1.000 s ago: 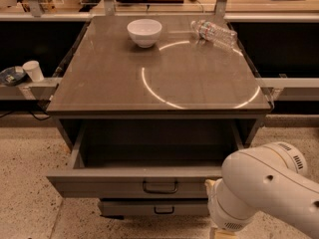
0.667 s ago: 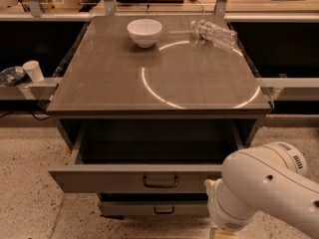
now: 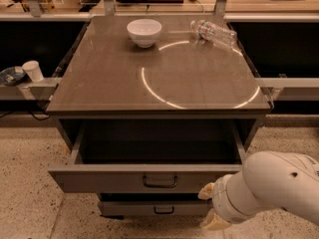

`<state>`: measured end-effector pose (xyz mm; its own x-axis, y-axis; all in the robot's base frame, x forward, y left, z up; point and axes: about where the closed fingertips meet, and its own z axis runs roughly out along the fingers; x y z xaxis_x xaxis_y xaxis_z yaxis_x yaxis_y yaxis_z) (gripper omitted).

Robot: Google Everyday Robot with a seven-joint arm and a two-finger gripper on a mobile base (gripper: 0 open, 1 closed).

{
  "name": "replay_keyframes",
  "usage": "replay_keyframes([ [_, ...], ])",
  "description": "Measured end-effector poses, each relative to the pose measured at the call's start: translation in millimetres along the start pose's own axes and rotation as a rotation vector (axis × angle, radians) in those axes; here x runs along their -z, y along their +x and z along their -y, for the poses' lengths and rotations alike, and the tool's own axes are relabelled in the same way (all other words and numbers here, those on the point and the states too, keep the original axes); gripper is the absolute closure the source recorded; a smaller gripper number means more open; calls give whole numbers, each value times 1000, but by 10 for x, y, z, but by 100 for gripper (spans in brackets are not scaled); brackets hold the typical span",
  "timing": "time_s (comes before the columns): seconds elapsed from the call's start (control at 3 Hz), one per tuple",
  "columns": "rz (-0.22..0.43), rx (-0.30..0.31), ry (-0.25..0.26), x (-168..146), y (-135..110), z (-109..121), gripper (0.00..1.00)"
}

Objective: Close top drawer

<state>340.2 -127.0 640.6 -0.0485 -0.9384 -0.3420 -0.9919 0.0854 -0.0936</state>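
The top drawer [image 3: 99,179] of the grey cabinet is pulled well out. Its plain front faces me with a small dark bar handle [image 3: 160,181] at its centre, and its inside looks dark and empty. My gripper [image 3: 209,207] is at the lower right, at the end of the white arm [image 3: 274,188]. It sits just in front of the right end of the drawer front and below its lower edge. Its two cream fingertips [image 3: 206,191] stand apart with nothing between them.
A narrower second drawer [image 3: 124,209] with a like handle sticks out slightly under the top one. On the cabinet top [image 3: 99,83] stand a white bowl [image 3: 144,32] and a lying plastic bottle [image 3: 215,33]. A shelf rail at the left holds a white cup [image 3: 33,70].
The top drawer's front has slid a little way in toward the cabinet. The arm and gripper have stayed at about the same place at the lower right.
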Motion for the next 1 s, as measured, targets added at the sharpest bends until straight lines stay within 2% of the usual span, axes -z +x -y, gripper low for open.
replay_keyframes([
  [0.33,-5,79,60,-140,23,120,73],
  [0.67,2,31,136,-343,109,318,97],
  [1.0,33,-30,180,-485,146,512,100],
])
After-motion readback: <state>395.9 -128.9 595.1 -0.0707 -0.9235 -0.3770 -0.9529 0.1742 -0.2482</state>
